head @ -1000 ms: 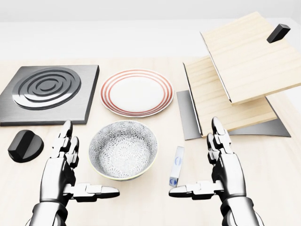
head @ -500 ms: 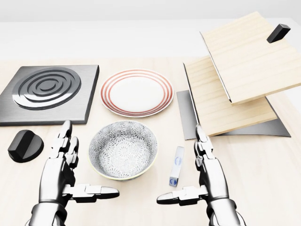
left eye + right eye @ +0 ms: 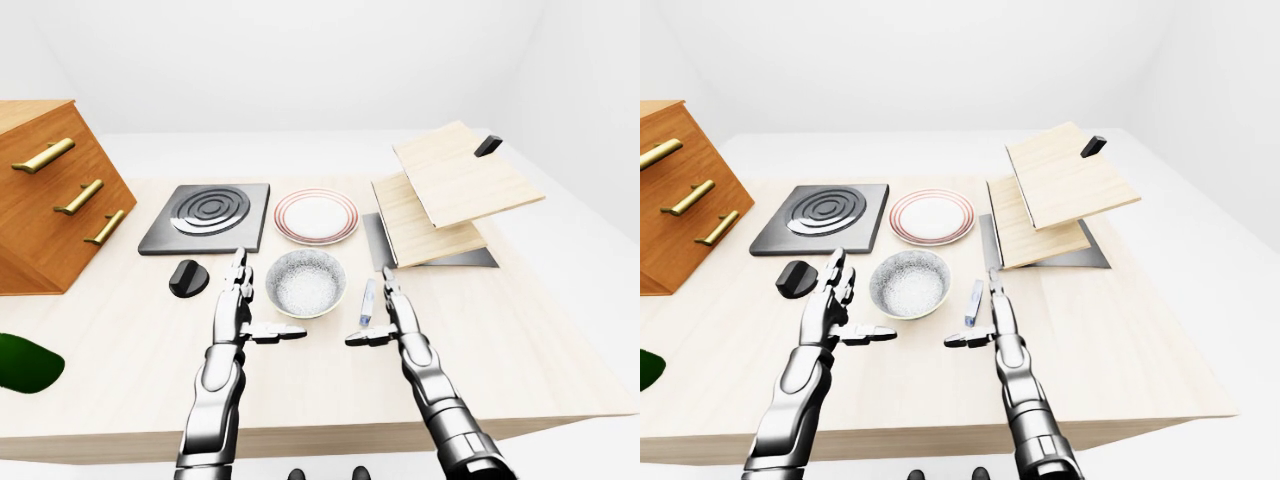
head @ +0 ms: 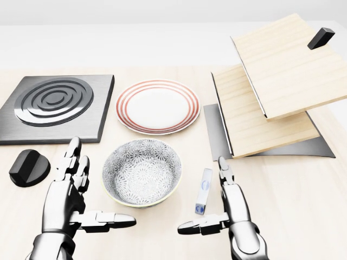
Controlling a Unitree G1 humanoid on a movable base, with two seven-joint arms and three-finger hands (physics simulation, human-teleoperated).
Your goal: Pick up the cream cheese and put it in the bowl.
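Your right hand (image 4: pixel 225 208) has slid left since a moment ago and now stands just beside the cream cheese (image 4: pixel 204 190), fingers straight, thumb stuck out flat to the left, gripping nothing. Your left hand (image 4: pixel 70 197) hasn't shifted; it is spread the same way, thumb pointing right, beside the bowl (image 4: pixel 142 172). Both are jointed, glossy metal. The cream cheese is a thin white packet with a blue mark, lying on the table just right of the bowl, long axis running up and down the head view, tilted slightly right at its top. The bowl is round with a fine grey speckled pattern and a pale rim. You're working on a light wood table (image 3: pixel 120 350) in a plain white room.
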